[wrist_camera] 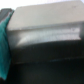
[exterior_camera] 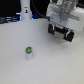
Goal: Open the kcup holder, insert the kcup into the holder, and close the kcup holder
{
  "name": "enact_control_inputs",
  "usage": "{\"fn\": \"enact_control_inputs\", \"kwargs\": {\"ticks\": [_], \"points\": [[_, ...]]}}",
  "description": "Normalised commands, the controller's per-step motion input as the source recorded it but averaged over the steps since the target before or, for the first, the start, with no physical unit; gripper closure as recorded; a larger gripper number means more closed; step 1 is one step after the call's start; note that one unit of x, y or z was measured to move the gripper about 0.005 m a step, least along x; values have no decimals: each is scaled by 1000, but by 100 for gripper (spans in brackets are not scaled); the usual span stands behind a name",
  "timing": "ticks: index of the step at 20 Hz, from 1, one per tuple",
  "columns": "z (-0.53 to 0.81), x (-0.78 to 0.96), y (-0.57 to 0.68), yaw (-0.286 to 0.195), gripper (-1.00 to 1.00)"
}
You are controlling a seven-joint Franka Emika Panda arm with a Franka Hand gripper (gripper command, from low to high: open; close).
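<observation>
Kcup [exterior_camera: 28, 51] upright on white table [exterior_camera: 15, 65], green top up, toward exterior view's lower left, nothing touching it. Kcup holder [exterior_camera: 61, 33] well apart, toward upper right, black body with pale grey slots. Gripper [exterior_camera: 60, 21] directly over holder, white arm body above; contact unclear. Jaw state: cannot tell, too blurred. Wrist view: dark holder surface [wrist_camera: 45, 40] close up, teal patch [wrist_camera: 4, 47] at edge, unidentifiable.

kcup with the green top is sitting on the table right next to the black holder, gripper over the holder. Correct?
Not quite. The exterior view shows the kcup standing alone on the table, well apart from the holder. The gripper is over the holder, as you said.
</observation>
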Motion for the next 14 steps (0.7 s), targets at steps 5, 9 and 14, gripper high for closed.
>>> {"fn": "enact_control_inputs", "kwargs": {"ticks": [5, 9, 14], "points": [[107, 841, -472, -74, 100], [99, 810, -477, -69, 100], [74, 663, -431, -69, 100]]}}
